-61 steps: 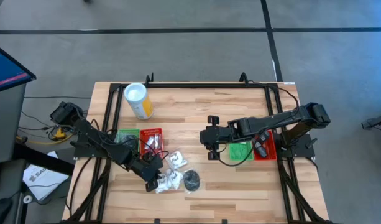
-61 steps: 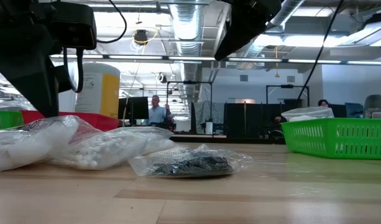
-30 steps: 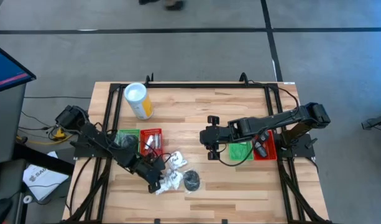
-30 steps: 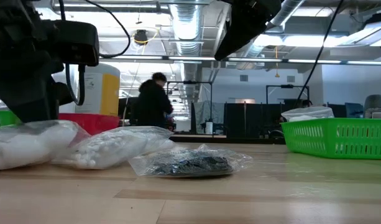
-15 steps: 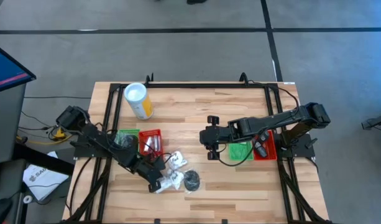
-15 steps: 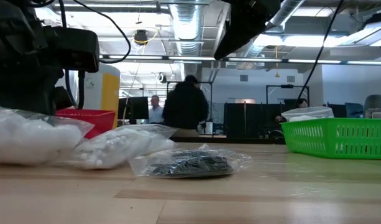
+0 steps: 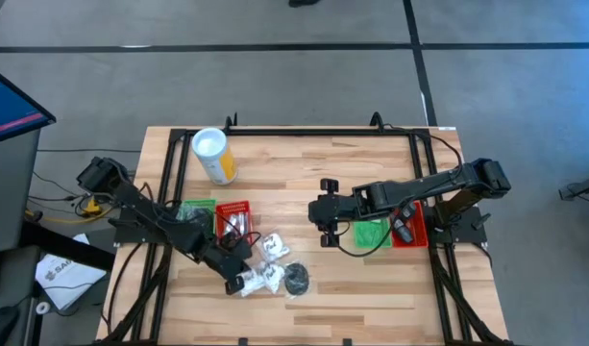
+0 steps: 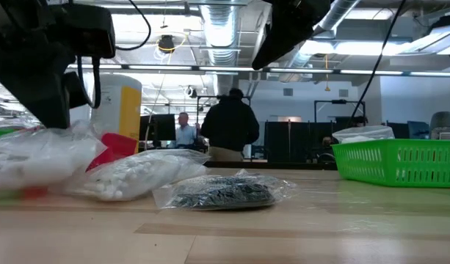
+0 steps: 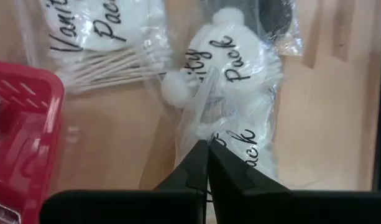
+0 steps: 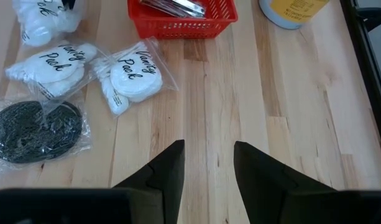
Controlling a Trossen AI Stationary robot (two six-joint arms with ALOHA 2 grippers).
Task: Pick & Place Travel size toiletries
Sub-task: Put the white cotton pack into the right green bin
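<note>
Nearest the front edge of the table (image 7: pixel 390 298), left of middle: left gripper (image 9: pixel 207 149), fingers (image 9: pixel 191 171) pressed tight together, pinching the clear plastic of a white sachet (image 9: pixel 246 140) printed "Pack" in dark script. In the low view, that sachet (image 8: pixel 41 154) apparently hanging clear of the wood at the left, under the dark left arm.

Just right of it, equally near: second white sachet (image 10: pixel 50 65), flat on the boards. Beside that, further right: black-disc bag (image 7: pixel 296 280), a clear pouch of dark round pieces, lying flat and untouched, touching or overlapping the second sachet's edge.

A little farther back: third white sachet (image 10: pixel 134 74), with a round pad and cotton inside, flat on the wood, close to the others.

Farther again, on the left half: red tray (image 7: pixel 233 219) holding small silvery items, green tray (image 7: pixel 194 210) just to its left.

At about the same depth, right of centre: right gripper (image 10: pixel 209 155), held above bare wood, fingers parted to a middling gap, holding nothing. Behind its arm toward the right edge: second green tray (image 7: pixel 371 234) and second red tray (image 7: pixel 412 227), side by side.

Toward the far left of the table: yellow cylinder (image 7: pixel 212 156) with white top.

Beyond the table, in the room: person (image 8: pixel 230 125) in dark clothing, back turned.
</note>
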